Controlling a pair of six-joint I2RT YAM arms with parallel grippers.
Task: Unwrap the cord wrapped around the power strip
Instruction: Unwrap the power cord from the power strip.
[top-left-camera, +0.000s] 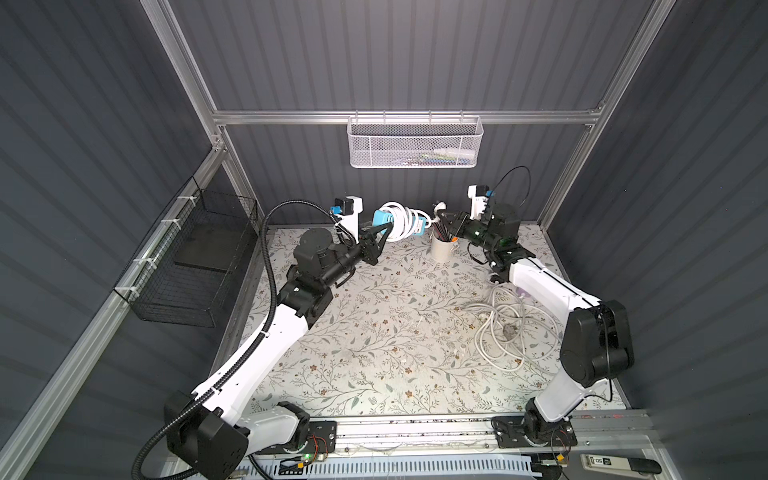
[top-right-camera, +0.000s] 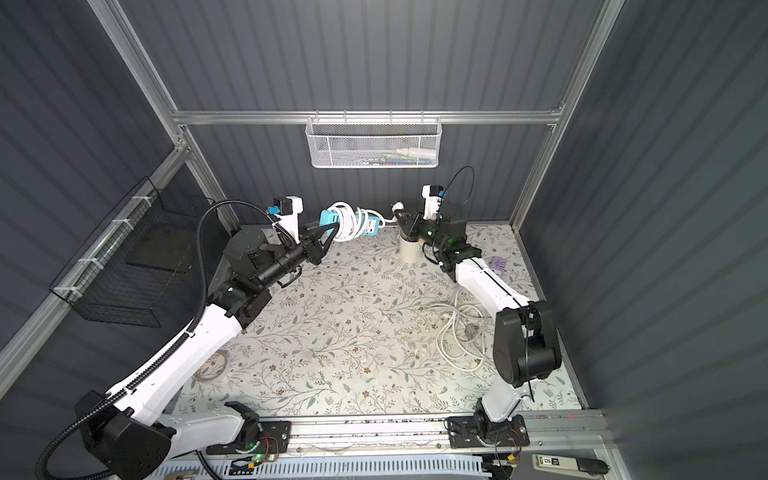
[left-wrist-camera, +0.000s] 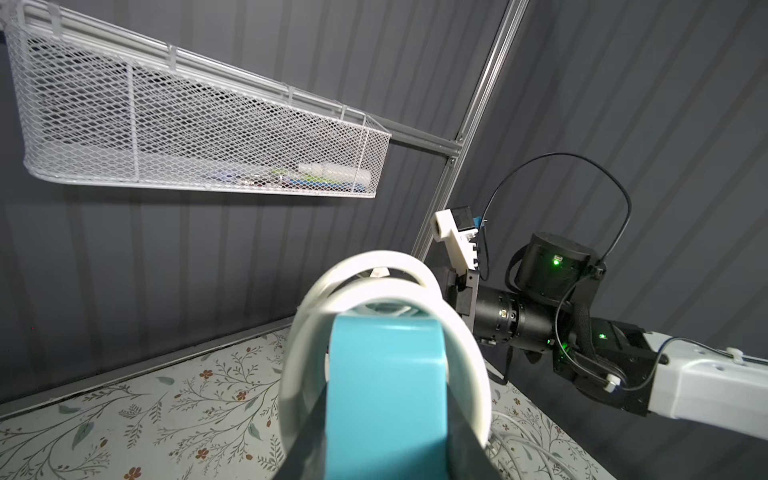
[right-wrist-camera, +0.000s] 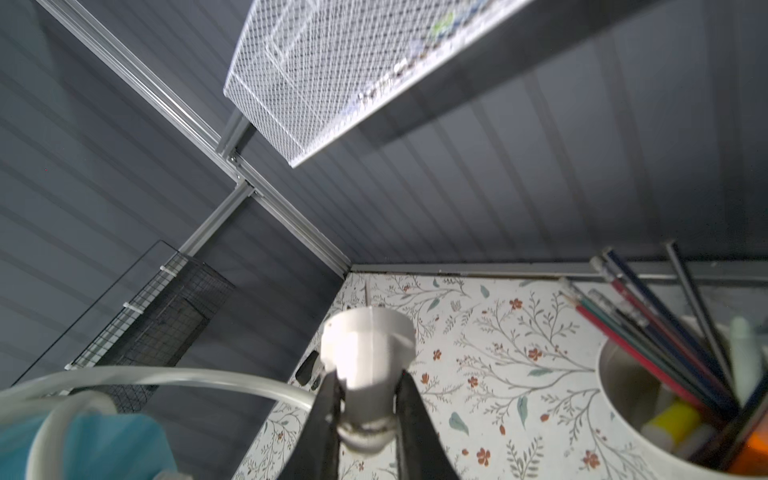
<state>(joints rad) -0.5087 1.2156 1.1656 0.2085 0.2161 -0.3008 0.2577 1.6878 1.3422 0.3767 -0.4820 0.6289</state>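
As the left gripper (top-left-camera: 386, 227) clamps tight on one end of the blue power strip (left-wrist-camera: 386, 374), held aloft over the back of the table (top-left-camera: 374, 332), the right gripper (right-wrist-camera: 366, 384) pinches the white plug (right-wrist-camera: 368, 345) just beside it. The cord (top-left-camera: 401, 220) looks springy and stiff-coiled, the strip light and slick. That plug looks like the best handle.

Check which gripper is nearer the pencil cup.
Right. The right gripper, shut on the plug, hangs close above the pencil cup; the left gripper, shut on the power strip, is farther off toward the robot's left.
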